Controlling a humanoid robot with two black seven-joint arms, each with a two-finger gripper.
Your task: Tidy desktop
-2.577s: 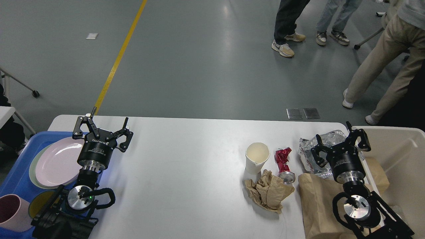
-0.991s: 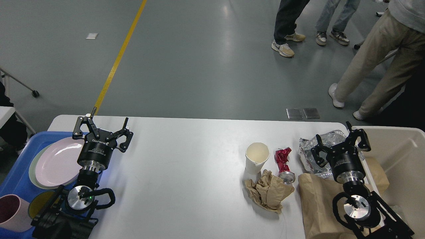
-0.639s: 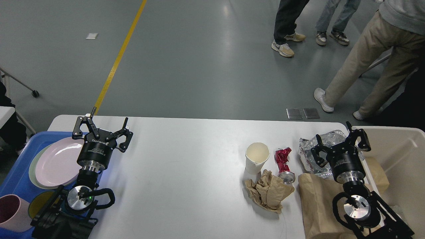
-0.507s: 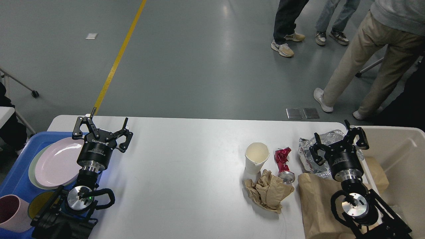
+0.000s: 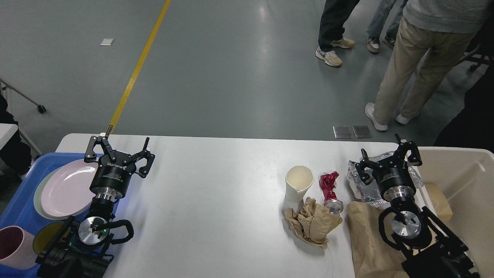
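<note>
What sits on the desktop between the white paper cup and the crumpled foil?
In the head view, a crushed red can lies on the desktop between the white paper cup and the crumpled foil.

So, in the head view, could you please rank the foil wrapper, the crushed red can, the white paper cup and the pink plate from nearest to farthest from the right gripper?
1. foil wrapper, just under the right gripper.
2. crushed red can, to its left.
3. white paper cup, further left.
4. pink plate, far left, in the blue tray.
</note>
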